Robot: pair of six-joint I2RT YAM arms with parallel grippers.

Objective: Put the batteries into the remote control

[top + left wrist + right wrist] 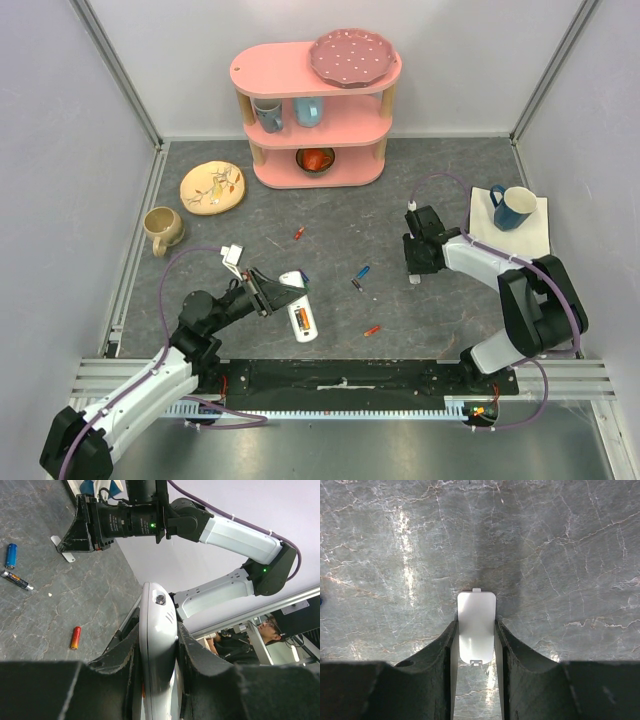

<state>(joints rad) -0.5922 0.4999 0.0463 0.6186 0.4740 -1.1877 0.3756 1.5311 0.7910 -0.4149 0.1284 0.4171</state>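
Note:
My left gripper [272,296] [157,635] is shut on the white remote control [301,314] [155,605] and holds it on edge, well above the table. An orange-red battery [300,321] sits in the remote's open bay. My right gripper [415,268] [476,625] is down at the table, its fingers pressed against both sides of the white battery cover [414,281] [476,610] [62,549]. Loose batteries lie between the arms: blue [363,271] [10,556], dark grey [356,284] [16,580], orange-red [372,329] [75,637] and another orange-red [299,233].
A pink shelf [315,110] with a spotted plate, mugs and a bowl stands at the back. A yellow plate [212,187] and a beige mug [162,228] are at the left. A blue mug [512,207] on a white cloth is at the right.

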